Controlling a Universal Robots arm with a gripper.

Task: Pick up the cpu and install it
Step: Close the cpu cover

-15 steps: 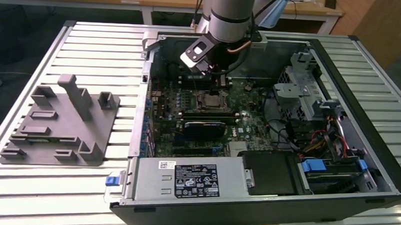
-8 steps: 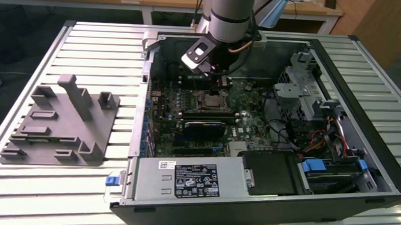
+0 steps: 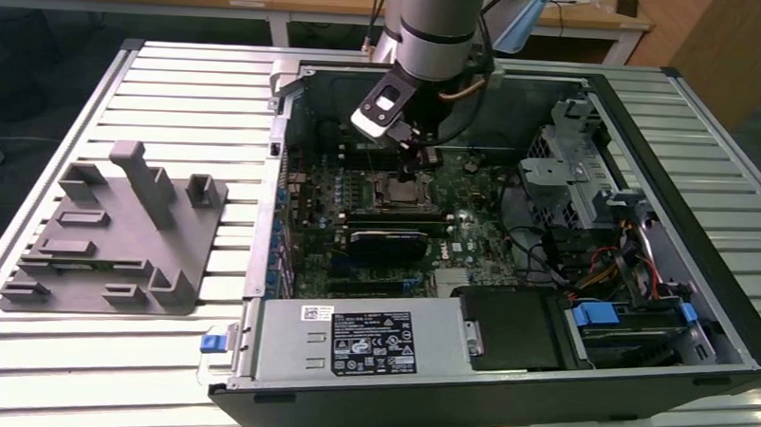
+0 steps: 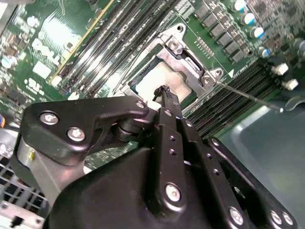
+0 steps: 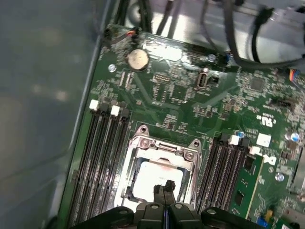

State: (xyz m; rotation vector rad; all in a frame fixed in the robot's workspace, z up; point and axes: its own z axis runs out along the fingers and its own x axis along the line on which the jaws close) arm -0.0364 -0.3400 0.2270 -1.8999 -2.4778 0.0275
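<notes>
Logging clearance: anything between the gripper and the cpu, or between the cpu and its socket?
Nothing visible. In the first wrist view the gripper, tips shut, sits directly over the cpu, with no cable or part between them. The cpu already lies inside the socket frame, so nothing separates it from its seat.

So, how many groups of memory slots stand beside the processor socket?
2. One group lies along one side of the socket, the other along its opposite side. The gripper covers one end of each, so part is hidden.
</notes>
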